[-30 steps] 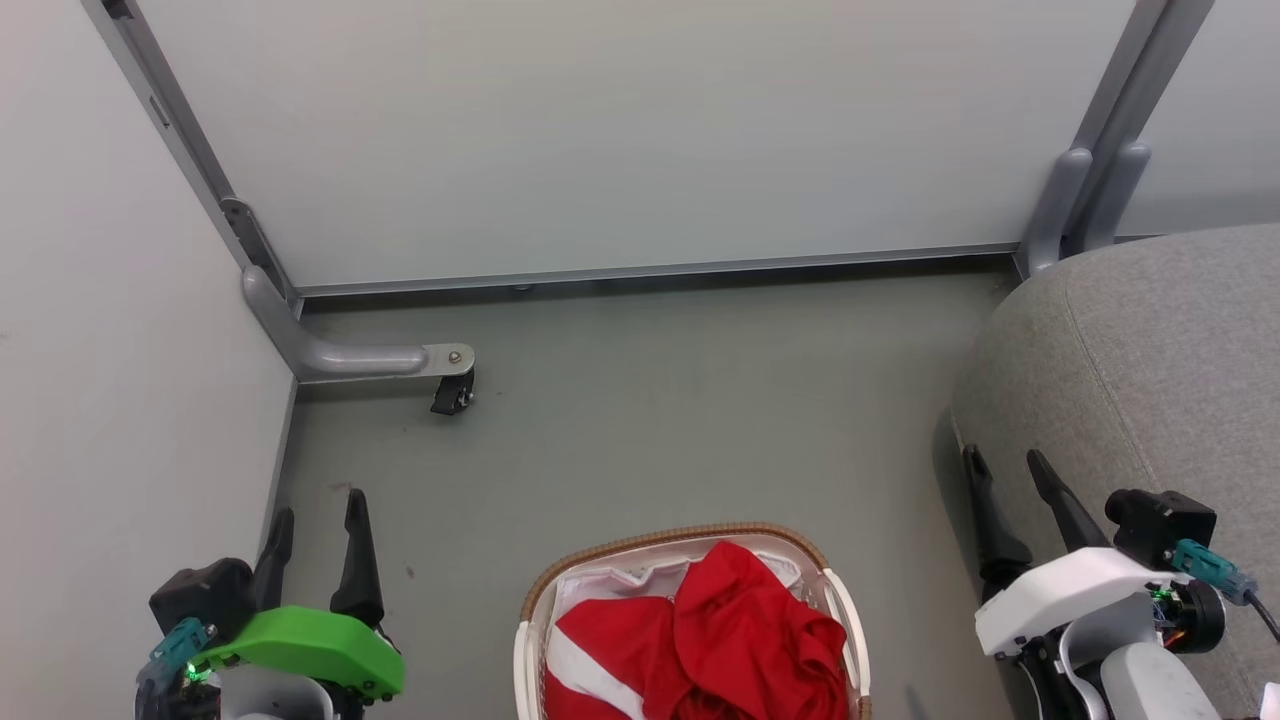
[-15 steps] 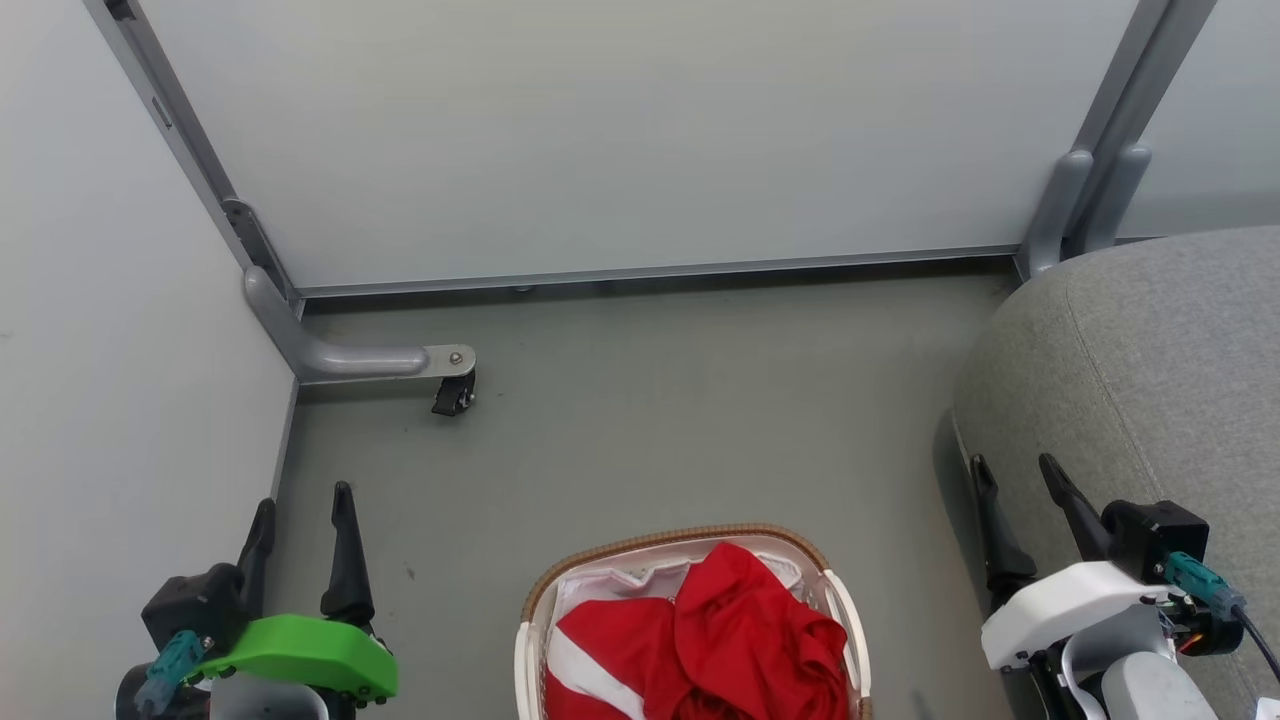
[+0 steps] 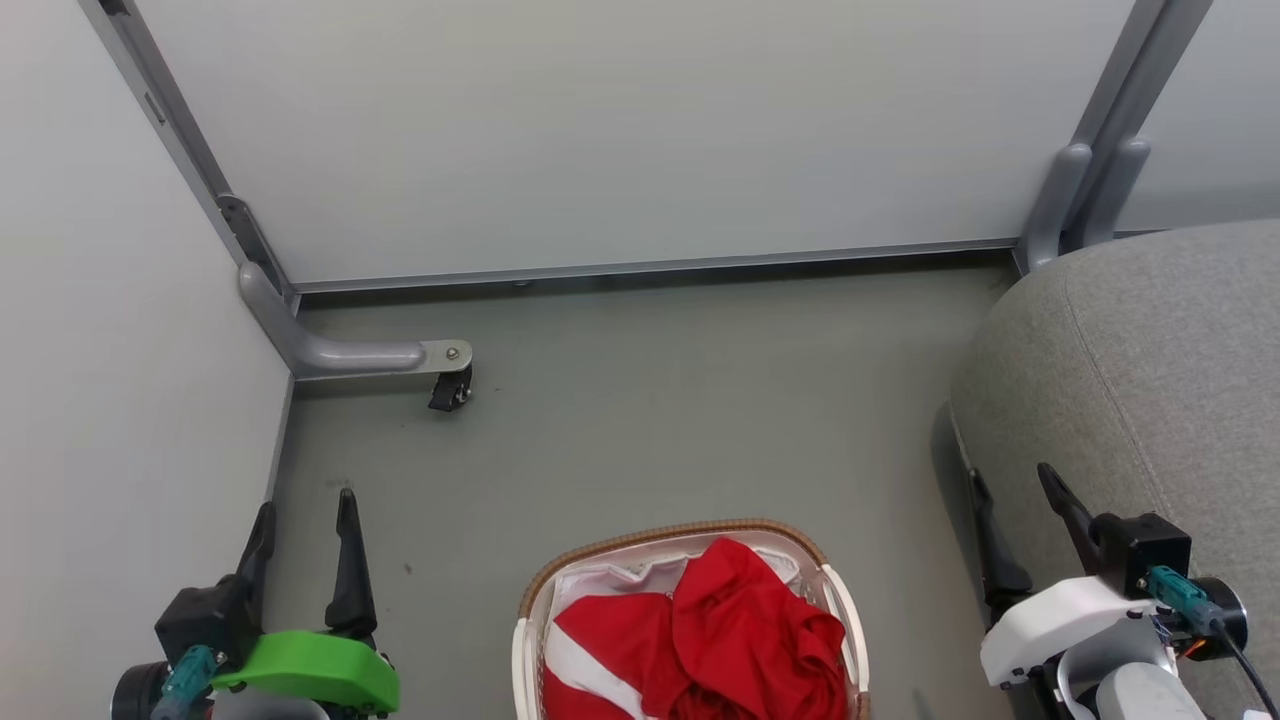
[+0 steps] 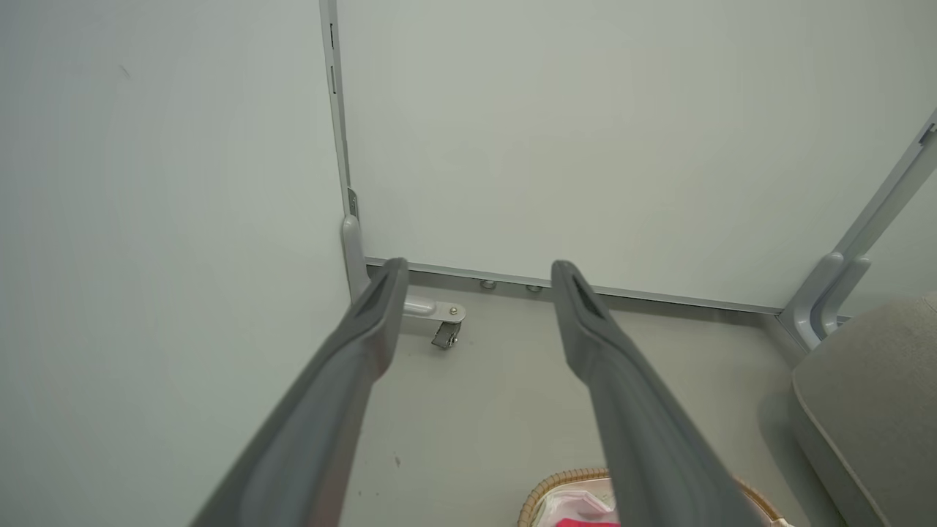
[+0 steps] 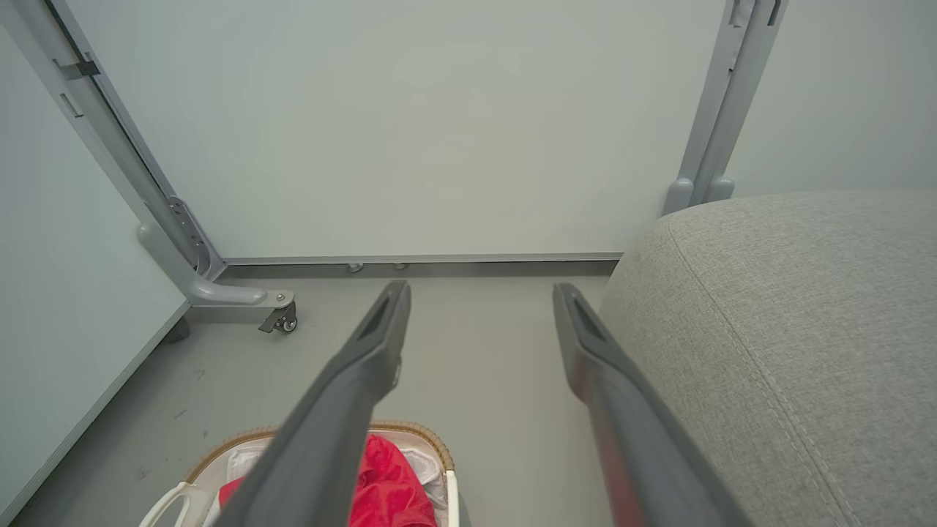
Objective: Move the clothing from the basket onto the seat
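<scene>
The grey seat (image 3: 1150, 370) is seen at the robot's right, apart from the basket (image 3: 650, 531), with bare floor (image 3: 680, 400) between them. The red clothing (image 3: 750, 640) is heaped inside the basket, which is set low between the two arms. The left gripper (image 3: 305, 503) is held left of the basket, beside a pale partition panel (image 3: 120, 400), fingers spread and empty. The right gripper (image 3: 1010, 474) is held beside the seat's rounded edge, likewise spread and empty. A small caster (image 3: 446, 390) is found farther ahead.
</scene>
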